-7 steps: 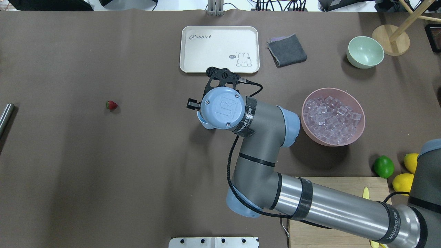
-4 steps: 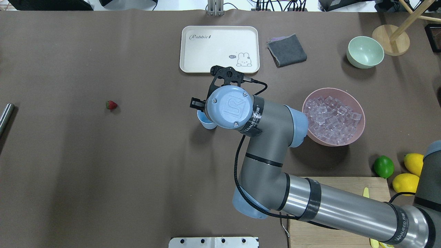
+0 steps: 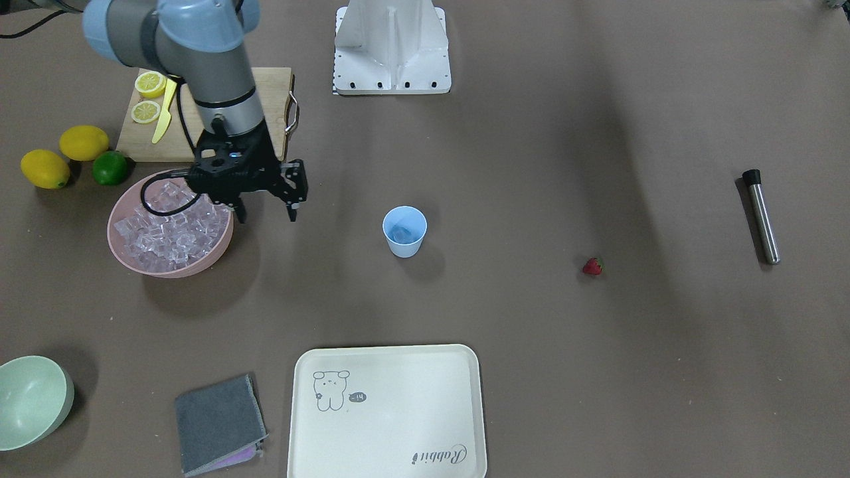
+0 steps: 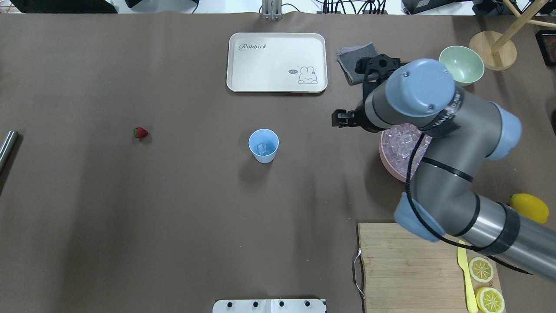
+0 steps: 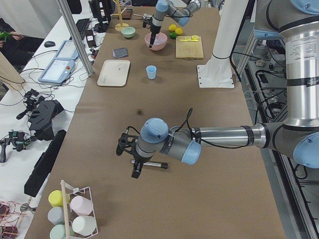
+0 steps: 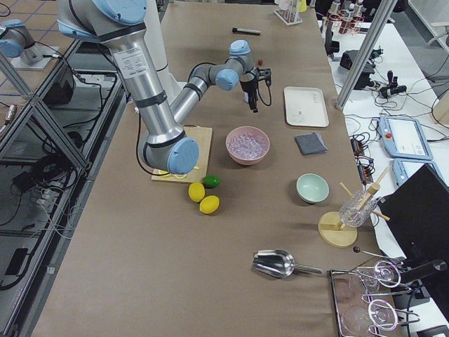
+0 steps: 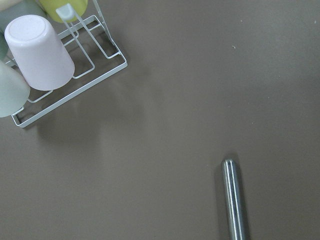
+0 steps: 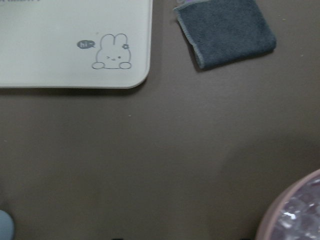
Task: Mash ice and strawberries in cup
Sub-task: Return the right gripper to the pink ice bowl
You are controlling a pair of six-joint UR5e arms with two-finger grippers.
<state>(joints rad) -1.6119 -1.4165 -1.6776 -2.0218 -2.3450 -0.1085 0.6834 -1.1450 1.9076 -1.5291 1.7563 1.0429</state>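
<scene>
Ice (image 3: pixel 166 232) lies just beside your right gripper (image 3: pixel 265 212) — jaws spread, empty — in the pink bowl (image 3: pixel 174 269). Farther toward the robot's left stands the cup (image 3: pixel 405 249), one cube (image 3: pixel 401 234) inside, then the strawberry (image 3: pixel 592 267), nearer the left gripper (image 5: pixel 127 158), whose jaws are wide open and empty.
</scene>
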